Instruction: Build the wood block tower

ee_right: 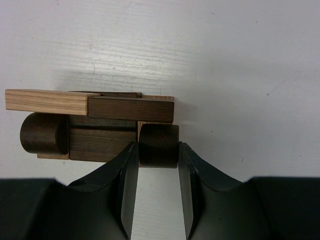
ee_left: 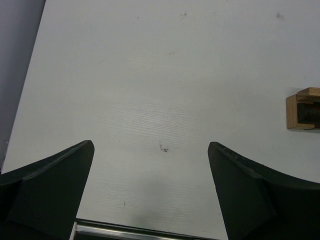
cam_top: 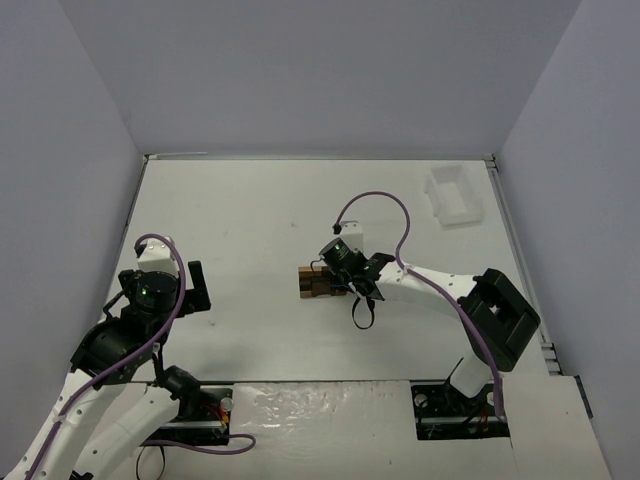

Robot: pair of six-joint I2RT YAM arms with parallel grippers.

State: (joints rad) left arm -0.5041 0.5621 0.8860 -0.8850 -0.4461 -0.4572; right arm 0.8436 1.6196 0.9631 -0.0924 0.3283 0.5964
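Tower: wood block tower (cam_top: 312,283) stands at the centre of the top view on the table (cam_top: 240,210). It is made of dark and tan blocks, with 1 tan and 1 dark plank uppermost in the right wrist view.
Right gripper: right gripper (ee_right: 158,160) is clenched on a dark cylinder block (ee_right: 158,144) at the tower's lower right. Both fingers touch the cylinder's sides.
Left gripper: left gripper (ee_left: 150,160) is released, fingers spread wide over bare table. It sits at the lower left of the top view, well apart from the tower.
Tray: white tray (cam_top: 452,195) is at the upper right, well apart from the tower.
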